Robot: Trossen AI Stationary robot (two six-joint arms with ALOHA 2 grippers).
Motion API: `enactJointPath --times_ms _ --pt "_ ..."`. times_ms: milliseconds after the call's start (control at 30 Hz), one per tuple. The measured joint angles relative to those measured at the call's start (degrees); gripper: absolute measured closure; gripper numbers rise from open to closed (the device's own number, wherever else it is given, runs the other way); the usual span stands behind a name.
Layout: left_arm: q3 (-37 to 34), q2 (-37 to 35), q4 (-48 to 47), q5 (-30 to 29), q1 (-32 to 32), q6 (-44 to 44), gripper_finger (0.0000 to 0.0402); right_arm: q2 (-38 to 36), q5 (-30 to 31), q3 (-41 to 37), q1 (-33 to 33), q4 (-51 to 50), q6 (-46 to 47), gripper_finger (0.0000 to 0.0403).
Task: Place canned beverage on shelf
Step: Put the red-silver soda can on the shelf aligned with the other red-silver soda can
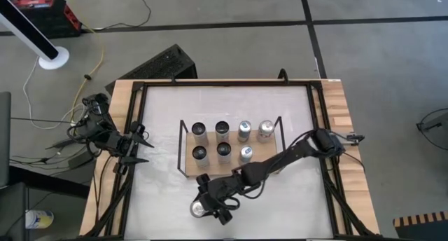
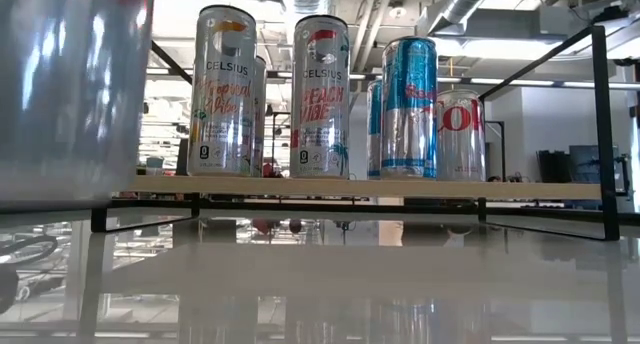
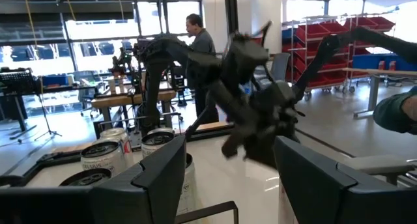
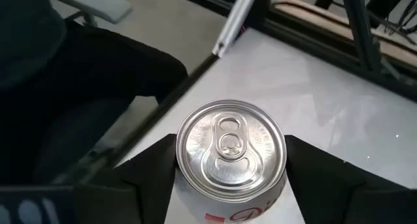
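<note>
I'm looking down on the white table (image 1: 161, 192) with the shelf (image 1: 183, 172) sitting near its middle. Seven cans already stand on the shelf: four dark-topped ones (image 1: 199, 129) toward the left end and three silver-topped ones (image 1: 245, 131) toward the right. One slot in the near row at the right end looks free to me, so I judge that's where the last can belongs.

That can (image 4: 231, 152) is already off the table, near the front edge and clear of the shelf. My right gripper (image 1: 210, 207) is around it, a finger on each side of the can and against its wall. The fingers already press it. So the pick-up is done and the carrying is under way; setting down remains.

My left gripper (image 1: 140, 148) waits at the table's left edge, fingers apart and empty.
</note>
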Motion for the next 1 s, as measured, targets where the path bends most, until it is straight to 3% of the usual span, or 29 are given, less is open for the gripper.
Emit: enactJointPath --times_ms 467,1000 --pt "0.0 0.0 0.0 0.0 0.0 -1.6 0.0182 -11.7 -0.3 0.1 1.8 -21.0 4.1 0.0127" --pt "0.0 0.0 -0.1 0.0 0.0 -2.2 0.0182 -24.6 14.5 0.1 7.9 -48.8 19.3 0.0127"
